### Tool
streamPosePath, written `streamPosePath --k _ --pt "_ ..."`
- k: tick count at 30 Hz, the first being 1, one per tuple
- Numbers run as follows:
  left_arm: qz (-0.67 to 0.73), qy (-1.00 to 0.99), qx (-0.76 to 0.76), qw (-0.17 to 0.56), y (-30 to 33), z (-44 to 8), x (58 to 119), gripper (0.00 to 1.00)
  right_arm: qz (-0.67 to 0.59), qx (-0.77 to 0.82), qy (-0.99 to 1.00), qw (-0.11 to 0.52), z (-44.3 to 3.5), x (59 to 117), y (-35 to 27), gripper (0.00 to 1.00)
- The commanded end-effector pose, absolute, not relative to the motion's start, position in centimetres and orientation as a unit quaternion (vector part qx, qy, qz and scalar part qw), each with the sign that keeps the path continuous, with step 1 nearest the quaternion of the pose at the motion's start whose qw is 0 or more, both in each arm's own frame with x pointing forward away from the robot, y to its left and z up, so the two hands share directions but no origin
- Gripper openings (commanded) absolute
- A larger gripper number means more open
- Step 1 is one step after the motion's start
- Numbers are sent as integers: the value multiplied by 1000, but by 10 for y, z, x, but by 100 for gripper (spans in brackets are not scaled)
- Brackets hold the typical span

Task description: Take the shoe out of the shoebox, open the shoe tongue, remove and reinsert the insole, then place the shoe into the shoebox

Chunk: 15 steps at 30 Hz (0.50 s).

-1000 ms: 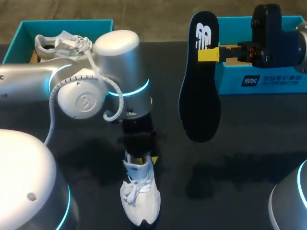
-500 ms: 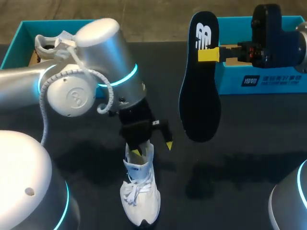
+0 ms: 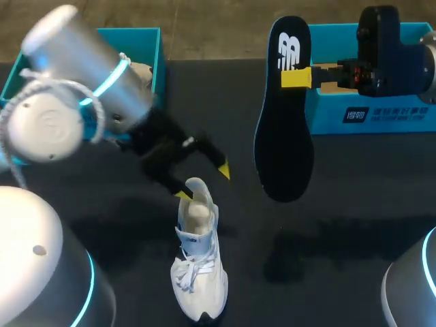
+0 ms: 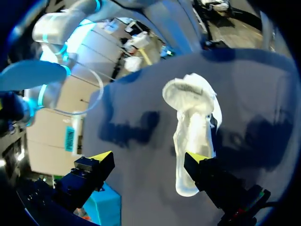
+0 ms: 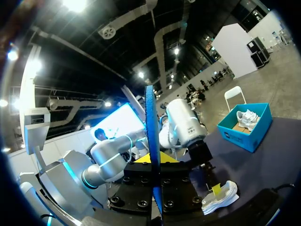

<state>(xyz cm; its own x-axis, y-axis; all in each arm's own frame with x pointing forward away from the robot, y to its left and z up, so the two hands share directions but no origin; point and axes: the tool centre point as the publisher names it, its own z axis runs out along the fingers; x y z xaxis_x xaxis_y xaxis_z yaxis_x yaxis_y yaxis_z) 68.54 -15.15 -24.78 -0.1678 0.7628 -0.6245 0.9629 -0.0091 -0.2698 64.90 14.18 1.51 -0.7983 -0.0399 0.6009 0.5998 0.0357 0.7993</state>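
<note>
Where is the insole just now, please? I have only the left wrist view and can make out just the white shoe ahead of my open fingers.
Observer: The insole is off the table, hanging from the right gripper, which is shut on it near its heel end.
Operator: Thank you. Is there anything in the shoebox?
Observer: Yes. The right wrist view shows a second shoe lying in the open shoebox, which stands at the table's far left corner.
Operator: And is there another box?
Observer: The head view shows a second blue box at the far right, by the right gripper.
</note>
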Motion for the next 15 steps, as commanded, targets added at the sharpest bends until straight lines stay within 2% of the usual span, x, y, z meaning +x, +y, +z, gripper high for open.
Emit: streamPosePath --k 1,13,15 --pt "-393 669 591 222 -131 -241 680 100 -662 -207 -678 241 14 649 143 0" --pt "-393 669 591 222 -131 -241 680 100 -662 -207 -678 241 14 649 143 0" --pt "-394 658 590 253 -132 -238 686 100 -662 -207 -678 241 14 649 143 0"
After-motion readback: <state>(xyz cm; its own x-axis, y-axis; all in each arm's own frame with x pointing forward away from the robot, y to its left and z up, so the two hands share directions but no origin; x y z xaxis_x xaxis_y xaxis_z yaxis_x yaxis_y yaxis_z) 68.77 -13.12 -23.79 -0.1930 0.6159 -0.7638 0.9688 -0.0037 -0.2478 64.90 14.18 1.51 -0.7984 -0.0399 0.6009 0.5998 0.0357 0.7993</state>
